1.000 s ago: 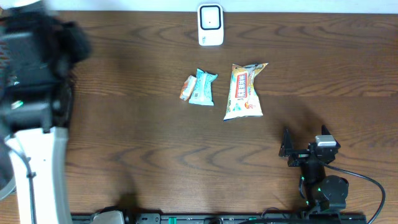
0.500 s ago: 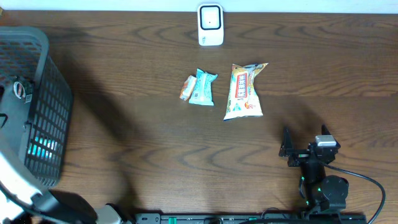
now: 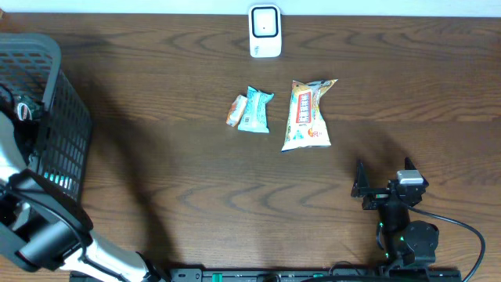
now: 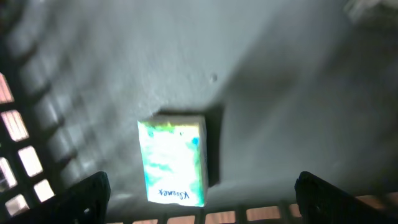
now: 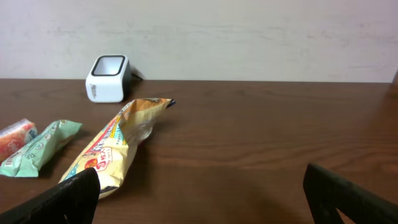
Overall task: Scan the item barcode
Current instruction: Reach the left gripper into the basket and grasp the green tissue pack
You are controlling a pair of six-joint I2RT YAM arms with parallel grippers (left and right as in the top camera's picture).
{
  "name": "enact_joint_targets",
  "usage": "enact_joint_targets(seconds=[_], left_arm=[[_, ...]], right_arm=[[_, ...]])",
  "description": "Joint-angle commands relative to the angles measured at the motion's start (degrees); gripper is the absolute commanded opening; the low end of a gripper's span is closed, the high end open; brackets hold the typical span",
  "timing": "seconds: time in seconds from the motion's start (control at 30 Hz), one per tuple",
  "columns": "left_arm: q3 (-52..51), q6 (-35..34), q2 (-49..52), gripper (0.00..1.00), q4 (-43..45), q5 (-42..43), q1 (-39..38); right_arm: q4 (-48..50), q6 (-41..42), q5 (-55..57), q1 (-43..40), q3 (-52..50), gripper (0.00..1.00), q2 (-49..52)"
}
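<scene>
left gripper (image 4: 203, 196) jaws apart over green pack (image 4: 172, 158) in basket (image 3: 47, 102) at 9 o'clock | teal packet (image 3: 254, 109), yellow bag (image 3: 307, 115) mid-table, scanner (image 3: 264, 31) at 12 | right gripper (image 5: 200, 193) spread wide at 5 | risk: crinkly bag slips, barcode faces away lol

A basket (image 3: 55, 133) sits at the left side of the bench (image 3: 172, 180), with a small box (image 4: 172, 160) lying inside it. The scanner (image 3: 264, 31) stands at the back. In the middle lie a little packet (image 3: 235, 110), a second packet (image 3: 255, 110) touching its right side, and a bag (image 3: 307, 116) further right.
</scene>
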Motion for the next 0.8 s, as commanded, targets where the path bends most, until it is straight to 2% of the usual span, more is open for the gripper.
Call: enact_joint_targets(seconds=[0.0,0.17,0.4,0.6,0.77], left_arm=[[0.0,-0.3,3.5,0.94,-1.2,-0.2,-0.2],[-0.5,-0.3,6.8,0.93,-1.9,-0.2,-0.2],[-2.7,-0.3,8.9,0.7,-2.1,-0.2,-0.2],[-4.7,-0.3,8.9,0.7,-1.4,-0.3,-0.2],[-6.1,-0.3,8.9,0.47,-0.7,-0.3,-0.2]], right_arm=[[-0.3,0.6,0.2,0.3,-0.1,0.99,-0.3],[-0.3,0.6,0.2,0.3,-0.1,0.99,-0.3],[-0.3,0.6,0.2,0.3,-0.1,0.99,-0.3],[-0.3,0.6,0.2,0.3,-0.1,0.99,-0.3],[-0.3,0.6,0.2,0.3,-0.1,0.99,-0.3]])
